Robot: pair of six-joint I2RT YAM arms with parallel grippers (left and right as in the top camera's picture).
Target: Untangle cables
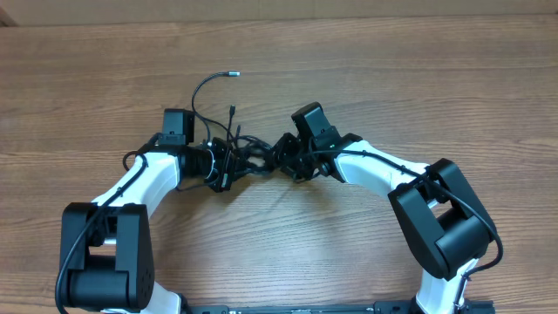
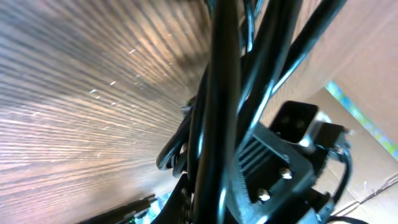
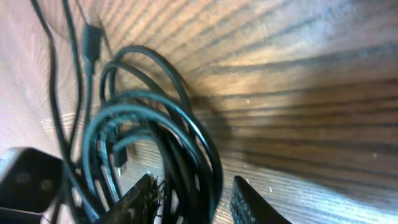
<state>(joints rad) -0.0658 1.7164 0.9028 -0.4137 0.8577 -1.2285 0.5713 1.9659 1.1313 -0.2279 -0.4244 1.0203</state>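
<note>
Overhead, the cables (image 1: 244, 157) lie tangled at the middle of the table (image 1: 392, 70), strung between both grippers. The right gripper (image 1: 283, 157) has its fingers (image 3: 140, 199) parted around several loops. Whether the left gripper (image 1: 220, 170) grips anything, I cannot tell.

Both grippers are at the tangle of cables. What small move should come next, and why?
Probably close the right gripper on the cables. In the right wrist view its fingers stand apart with loops running between them, so a grip seems ready. The left gripper sits at the other side of the tangle; its view is too blurred to judge its hold.
</note>
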